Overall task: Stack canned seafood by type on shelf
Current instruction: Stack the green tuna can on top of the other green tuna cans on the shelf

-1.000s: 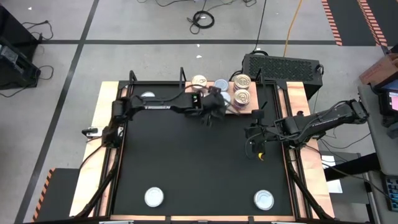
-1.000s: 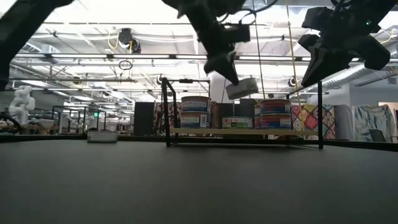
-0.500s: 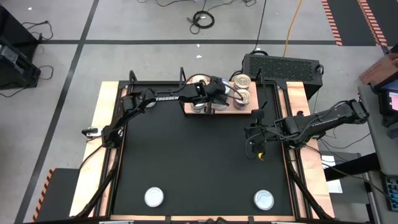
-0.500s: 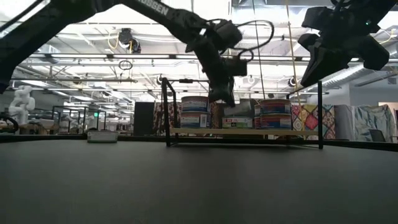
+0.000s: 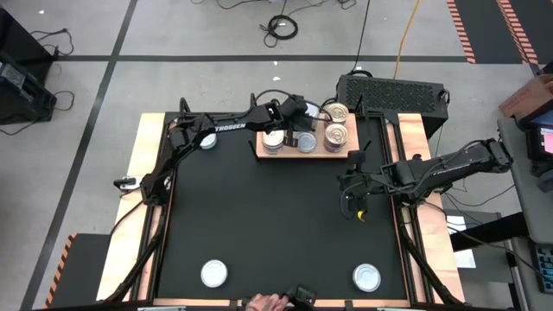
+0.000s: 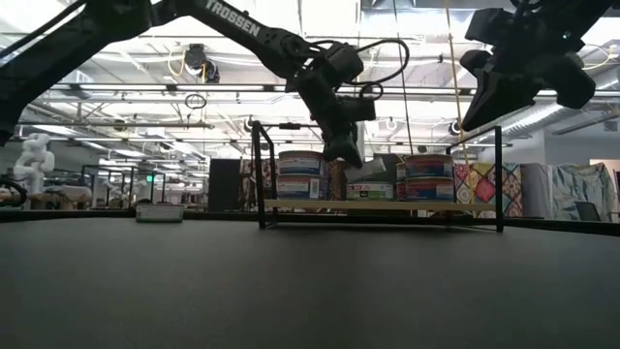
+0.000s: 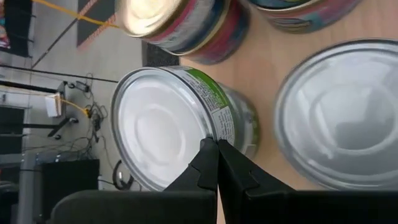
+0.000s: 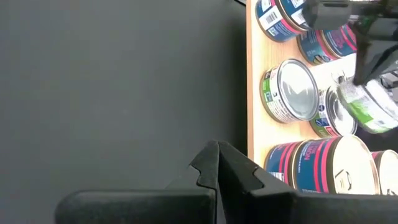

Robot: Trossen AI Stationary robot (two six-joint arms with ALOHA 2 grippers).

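Observation:
The shelf (image 5: 321, 152) is a light-wood board with black posts at the table's far edge. Tins stand on it: a white-topped stack (image 5: 273, 138), a blue-silver one (image 5: 307, 142) and two gold-topped stacks (image 5: 336, 133). My left gripper (image 5: 298, 119) hangs over the shelf's far side, shut on a white-topped, green-labelled tin (image 7: 161, 124). That tin also shows tilted in the right wrist view (image 8: 368, 106). My right gripper (image 5: 349, 186) waits shut in the air above the mat, right of the shelf. My left gripper pinches the green-labelled tin at its top rim (image 7: 208, 127), with the two fingertips almost together. The fingers come from above, pointing down. The tin hangs tilted below them (image 8: 368, 106) over the shelf's far side. Whether it touches the board, I cannot tell.
Three loose white-topped tins lie on the black mat: one at the far left (image 5: 207, 140) and two near the near edge (image 5: 214, 274), (image 5: 366, 277). A person's hand (image 5: 266, 302) shows at the near edge. A black box (image 5: 393, 91) stands behind the shelf.
My left gripper has carried the tin from the shelf's near side toward the table's far edge, and it now hangs over the shelf's far side. A person's hand has come into view at the near edge.

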